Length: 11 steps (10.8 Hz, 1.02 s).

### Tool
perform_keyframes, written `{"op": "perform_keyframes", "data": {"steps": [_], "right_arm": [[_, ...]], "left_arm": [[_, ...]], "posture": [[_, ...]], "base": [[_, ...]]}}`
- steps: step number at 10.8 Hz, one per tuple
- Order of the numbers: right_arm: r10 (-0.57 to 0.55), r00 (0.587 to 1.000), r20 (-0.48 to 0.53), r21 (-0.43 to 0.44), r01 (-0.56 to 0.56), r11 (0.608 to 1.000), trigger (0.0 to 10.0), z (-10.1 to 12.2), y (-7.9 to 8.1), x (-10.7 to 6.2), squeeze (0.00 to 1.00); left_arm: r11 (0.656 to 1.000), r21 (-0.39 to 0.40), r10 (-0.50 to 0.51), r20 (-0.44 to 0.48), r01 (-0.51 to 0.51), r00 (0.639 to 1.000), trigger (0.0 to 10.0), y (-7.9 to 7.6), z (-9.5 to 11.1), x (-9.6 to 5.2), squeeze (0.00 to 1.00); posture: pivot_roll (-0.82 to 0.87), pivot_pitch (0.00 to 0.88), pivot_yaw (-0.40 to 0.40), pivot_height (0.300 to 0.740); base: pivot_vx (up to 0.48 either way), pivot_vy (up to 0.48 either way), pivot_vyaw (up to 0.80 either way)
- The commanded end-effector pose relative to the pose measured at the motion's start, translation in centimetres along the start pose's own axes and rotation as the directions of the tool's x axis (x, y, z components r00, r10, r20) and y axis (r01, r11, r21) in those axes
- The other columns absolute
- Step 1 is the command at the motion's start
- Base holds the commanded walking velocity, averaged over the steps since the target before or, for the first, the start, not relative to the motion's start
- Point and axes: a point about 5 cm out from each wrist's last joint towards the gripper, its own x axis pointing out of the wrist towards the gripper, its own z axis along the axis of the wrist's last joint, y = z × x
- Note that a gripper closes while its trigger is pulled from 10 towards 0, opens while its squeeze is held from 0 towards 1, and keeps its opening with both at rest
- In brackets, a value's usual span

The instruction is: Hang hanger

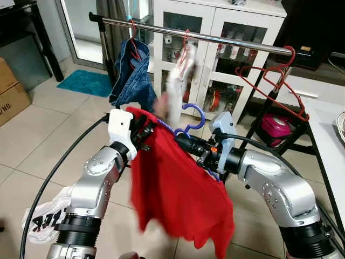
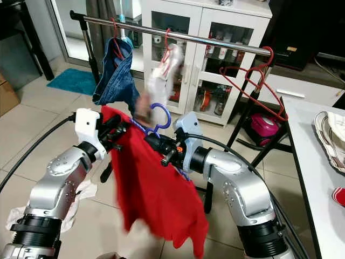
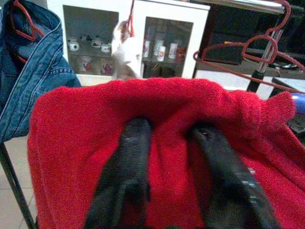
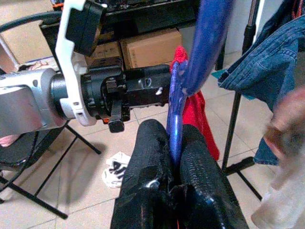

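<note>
Tiled floor and a white cabinet frame a clothes rail [image 1: 215,38] across the upper frame. At centre, the right pincer [image 4: 175,157] clamps a blue hanger [image 1: 195,120] while the left pincer [image 3: 176,162] is open at its red shirt [image 1: 178,194], the load hanging tilted.

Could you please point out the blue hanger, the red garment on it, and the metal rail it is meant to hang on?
blue hanger [image 1: 195,114], left eye view, on the curve of its hook.
red garment [image 1: 175,189], left eye view, on the middle of the hanging cloth.
metal rail [image 1: 226,39], left eye view, on a bare stretch of the bar.
</note>
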Motion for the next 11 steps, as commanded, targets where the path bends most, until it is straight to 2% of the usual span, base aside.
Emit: {"op": "perform_keyframes", "data": {"steps": [1, 4, 6, 7, 8, 11], "right_arm": [[0.051, 0.998, 0.047, -0.020, -0.050, 0.999, 0.0, 1.2, 0.7, 0.0, 0.00], [0.054, 0.997, 0.062, -0.009, -0.053, 0.999, 0.0, 1.5, 0.7, -0.2, 0.00], [0.047, 0.996, 0.077, 0.006, -0.048, 0.999, 0.0, 1.7, 0.9, -0.6, 0.00], [0.040, 0.996, 0.081, 0.012, -0.041, 0.999, 0.0, 1.7, 0.9, -0.8, 0.00], [0.028, 0.996, 0.084, 0.017, -0.029, 0.999, 0.0, 1.7, 0.8, -0.9, 0.00], [-0.022, 0.996, 0.082, 0.007, 0.022, 1.000, 0.0, 2.2, 0.1, -0.9, 0.00]], "left_arm": [[1.000, -0.010, 0.000, -0.002, 0.000, 1.000, 0.0, 0.1, 0.1, 0.2, 0.00], [0.999, -0.033, 0.007, 0.005, -0.007, 1.000, 0.0, 0.3, 0.1, 0.0, 0.00], [0.999, -0.030, -0.019, 0.046, 0.020, 0.999, 0.0, 0.1, 0.6, -0.2, 0.00], [0.999, -0.032, -0.036, 0.083, 0.039, 0.996, 0.0, -0.2, 1.0, -0.6, 0.00], [0.998, -0.026, -0.047, 0.161, 0.052, 0.986, 0.0, -0.6, 2.1, -1.3, 0.00], [1.000, 0.014, -0.025, 0.293, 0.021, 0.956, 0.0, -2.1, 3.8, -3.0, 0.00]], "posture": [[-0.04, 0.000, -0.038, 0.740], [-0.04, 0.000, -0.037, 0.740], [-0.04, 0.000, -0.034, 0.740], [-0.04, 0.000, -0.034, 0.740], [-0.03, 0.000, -0.032, 0.740], [-0.05, 0.000, -0.005, 0.740]], "base": [[0.000, 0.000, 0.00], [0.000, 0.000, 0.00], [0.000, 0.000, 0.00], [0.000, 0.000, 0.00], [0.000, 0.000, 0.00], [0.000, 0.000, 0.00]]}}
